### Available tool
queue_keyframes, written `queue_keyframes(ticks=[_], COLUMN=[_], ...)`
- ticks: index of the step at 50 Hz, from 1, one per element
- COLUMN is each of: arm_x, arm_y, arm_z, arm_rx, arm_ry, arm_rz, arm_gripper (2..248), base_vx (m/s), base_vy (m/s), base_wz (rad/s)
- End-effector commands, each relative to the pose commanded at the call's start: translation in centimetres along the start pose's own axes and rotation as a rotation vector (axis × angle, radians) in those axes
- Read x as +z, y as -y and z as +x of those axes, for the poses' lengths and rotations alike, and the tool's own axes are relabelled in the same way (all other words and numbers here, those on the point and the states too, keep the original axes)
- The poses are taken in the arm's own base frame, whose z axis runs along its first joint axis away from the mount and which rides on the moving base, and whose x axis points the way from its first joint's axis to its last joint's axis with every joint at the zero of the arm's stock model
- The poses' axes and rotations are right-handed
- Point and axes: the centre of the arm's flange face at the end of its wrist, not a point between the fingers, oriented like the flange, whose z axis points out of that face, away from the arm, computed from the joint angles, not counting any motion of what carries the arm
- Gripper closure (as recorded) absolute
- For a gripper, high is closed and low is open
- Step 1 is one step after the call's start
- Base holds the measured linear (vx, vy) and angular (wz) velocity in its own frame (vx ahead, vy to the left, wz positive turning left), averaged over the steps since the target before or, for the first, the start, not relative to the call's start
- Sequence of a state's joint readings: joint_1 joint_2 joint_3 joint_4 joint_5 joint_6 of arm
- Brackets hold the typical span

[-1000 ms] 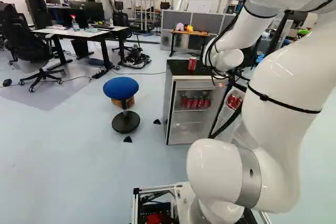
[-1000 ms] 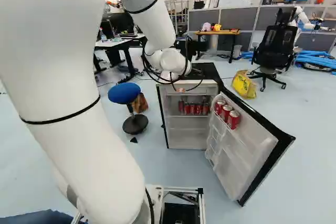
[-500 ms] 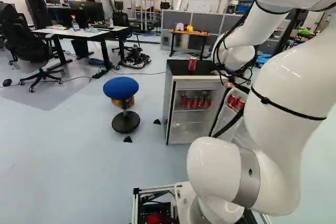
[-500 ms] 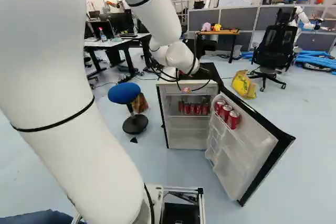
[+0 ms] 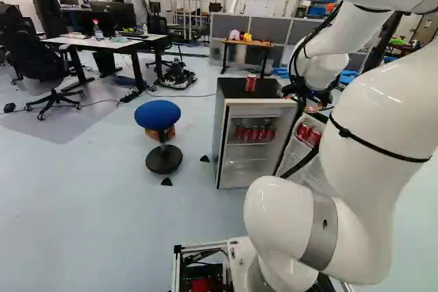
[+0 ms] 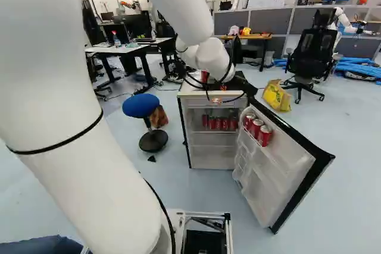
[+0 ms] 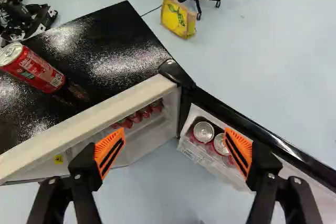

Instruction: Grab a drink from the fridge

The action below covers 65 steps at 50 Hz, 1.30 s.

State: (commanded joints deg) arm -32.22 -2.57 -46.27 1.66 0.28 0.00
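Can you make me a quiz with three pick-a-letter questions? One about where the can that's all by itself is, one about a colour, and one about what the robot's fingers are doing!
1. Where is the red can that stands all by itself?
A) in the yellow bag
B) on top of the fridge
C) on the floor

2. What colour is the seat of the round stool?
A) green
B) orange
C) blue

3. How are the robot's fingers?
A) open, holding nothing
B) shut on a can
C) shut, holding nothing

Right letters:
1: B, because the can stands on the black top in the left base view.
2: C, because both base views show a blue seat.
3: A, because the wrist view shows a wide gap between them, with nothing gripped.
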Motion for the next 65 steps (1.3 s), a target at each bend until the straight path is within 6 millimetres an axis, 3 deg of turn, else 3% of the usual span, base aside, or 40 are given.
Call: queue_keyframes(ticks=[35,65], arm_x=[-2.3,-0.6], arm_y=[-4.8,-9.1], arm_z=[1.7,2.9], arm_rx=[0.210,0.323], arm_ry=[0.174,0.277], arm_rz=[-0.043,-0.071], arm_gripper=[3,3], base_vx=[0.000,0.000], base_vy=[0.000,0.000], base_wz=[0.000,0.000])
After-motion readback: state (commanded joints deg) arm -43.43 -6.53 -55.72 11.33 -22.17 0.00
